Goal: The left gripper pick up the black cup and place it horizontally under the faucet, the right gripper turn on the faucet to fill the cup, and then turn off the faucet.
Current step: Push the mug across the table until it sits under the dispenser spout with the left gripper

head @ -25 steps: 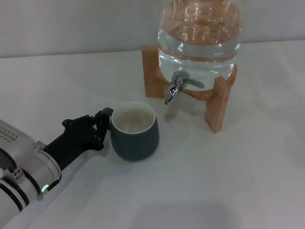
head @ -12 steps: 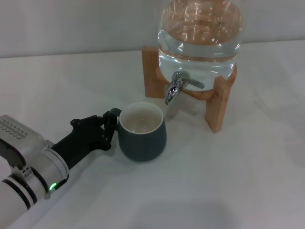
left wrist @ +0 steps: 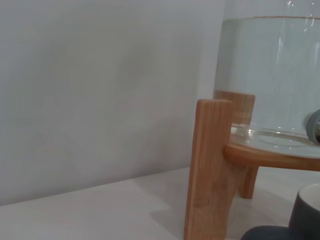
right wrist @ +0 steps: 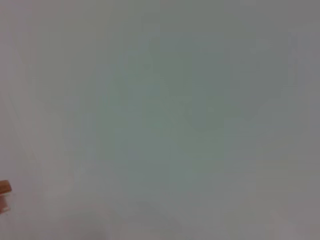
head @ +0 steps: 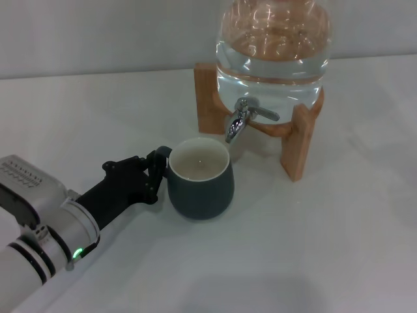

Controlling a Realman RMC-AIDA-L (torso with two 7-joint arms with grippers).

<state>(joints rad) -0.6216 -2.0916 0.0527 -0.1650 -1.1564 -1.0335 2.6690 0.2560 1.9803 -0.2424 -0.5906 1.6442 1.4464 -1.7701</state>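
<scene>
The left tool [head: 158, 171] pinches the loop handle of the rounded matte black cup [head: 201, 182], upright on the smooth white counter [head: 326, 228]. The shiny chrome faucet [head: 238, 120] juts from the clear glass jar [head: 273, 45] at the cup's one o'clock.

Black cup [head: 200, 178]: rounded, dark grey-black outside, cream-white inside, standing upright on the white surface, mouth up. Interior looks empty, though the head view is too soft to be sure. Handle faces the robot's left, with black fingers around it.

Faucet [head: 239, 120]: shiny chrome spigot with lever handle, spout angled down. Its outlet sits just above the cup's far rim, apart from it.
</scene>
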